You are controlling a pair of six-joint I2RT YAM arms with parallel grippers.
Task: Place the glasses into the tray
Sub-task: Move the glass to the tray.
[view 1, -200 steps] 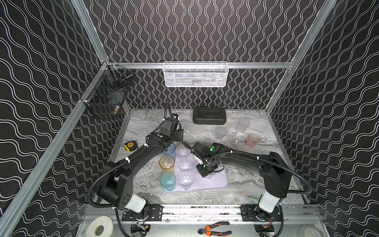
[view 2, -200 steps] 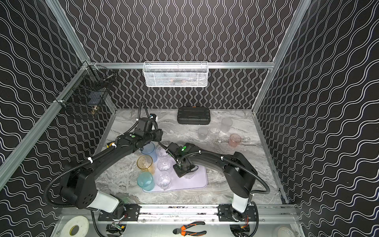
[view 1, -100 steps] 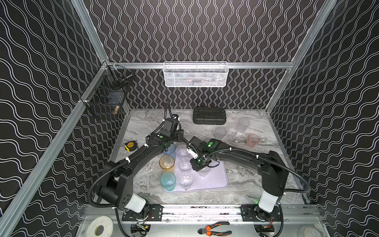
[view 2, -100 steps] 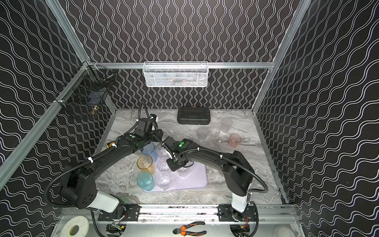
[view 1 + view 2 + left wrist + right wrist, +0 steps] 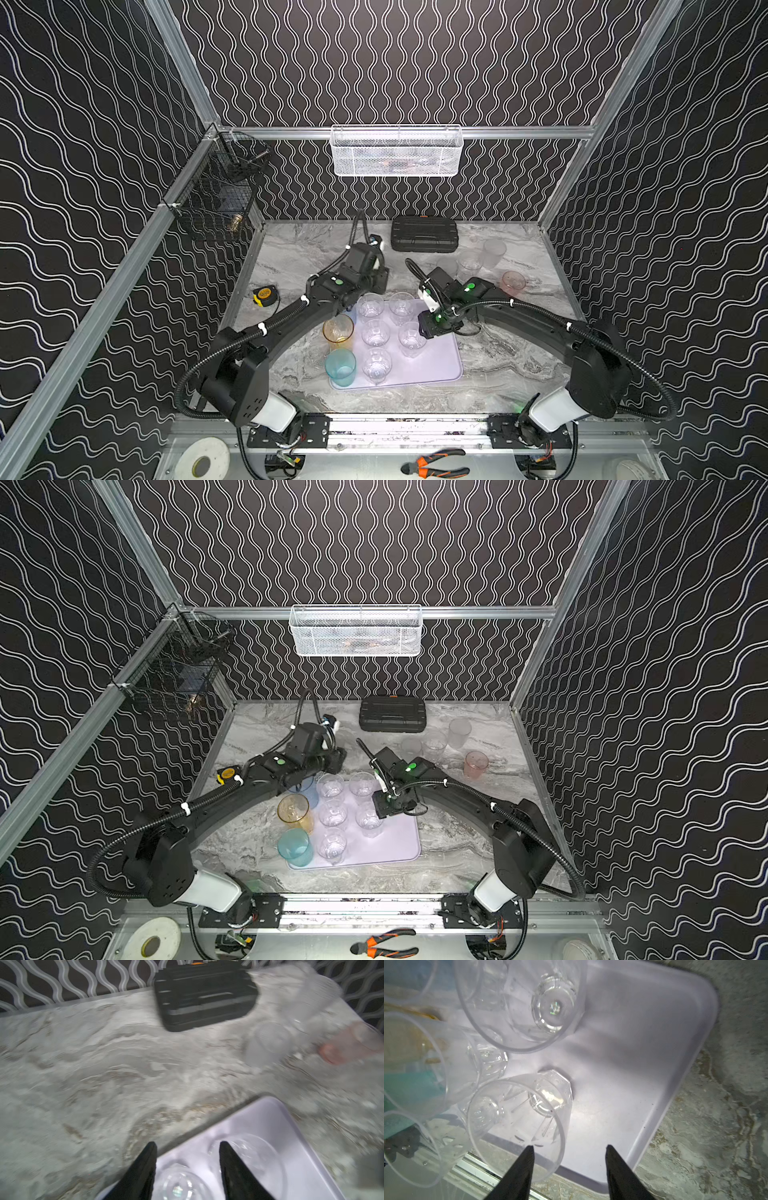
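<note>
The right claw (image 5: 570, 1146), spread and empty, hangs just over a clear glass (image 5: 517, 1118) upright on the lilac tray (image 5: 643, 1053), the left claw (image 5: 188, 1142) spread over its far corner, with the amber glass (image 5: 338, 330) and teal glass (image 5: 340, 365) at the tray's left edge and the pink glass (image 5: 513, 283) apart on the table (image 5: 498, 365).

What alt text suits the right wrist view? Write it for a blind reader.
The right pincer stands open over a lilac tray, one black fingertip at the rim of an upright clear glass. More clear glasses crowd the tray beside it, and grey marbled table shows past the tray's corner.
</note>
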